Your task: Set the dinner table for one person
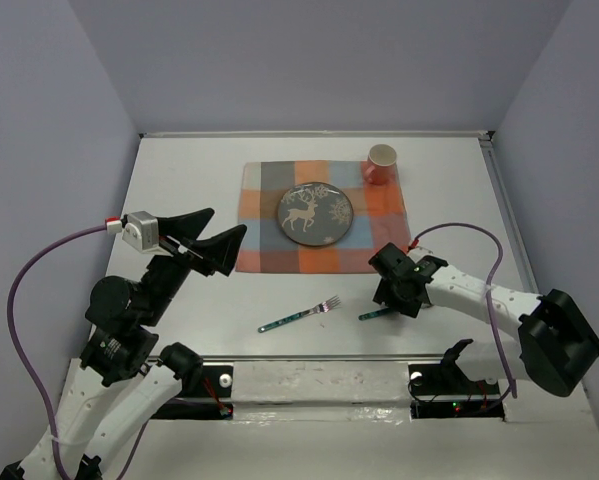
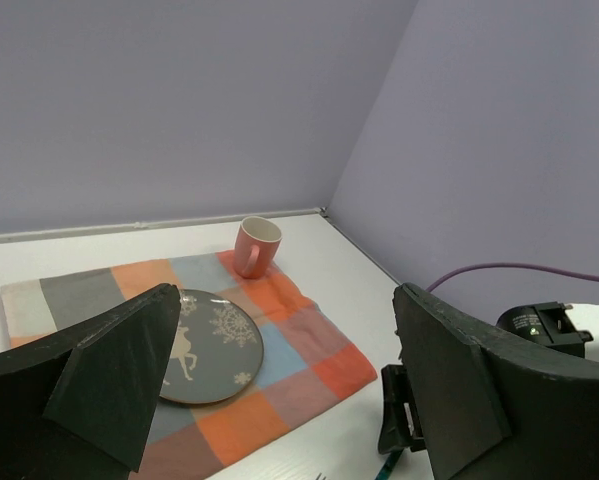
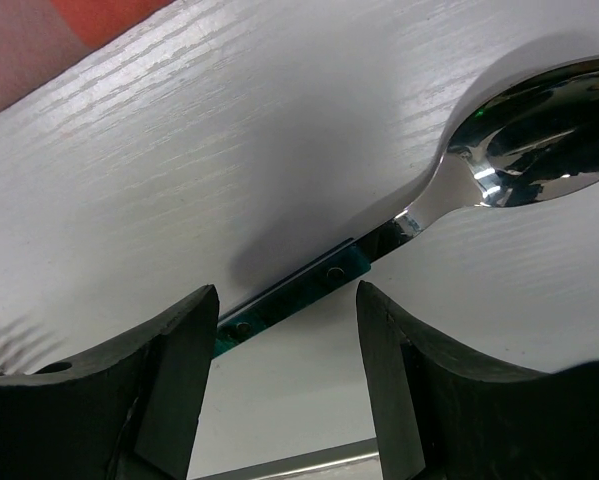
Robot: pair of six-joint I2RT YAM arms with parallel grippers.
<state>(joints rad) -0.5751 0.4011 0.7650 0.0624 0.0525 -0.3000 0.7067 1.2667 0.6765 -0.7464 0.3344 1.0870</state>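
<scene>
White desk (image 1: 179, 180) sits just under right hand (image 3: 287, 340), fingers apart astride spoon (image 3: 519, 150) handle; left hand (image 1: 222, 236) raised, apart.

From my station I see the desk (image 1: 184, 190) as a wide, flat, matte white top, plain and unmarked apart from faint wood grain up close, lying level and reaching back to the lavender walls (image 1: 309, 60).

Bright, even overhead light; soft shadows on the dinner table (image 1: 189, 190). Right wrist close-up shows glare on the spoon (image 3: 539, 130).
</scene>
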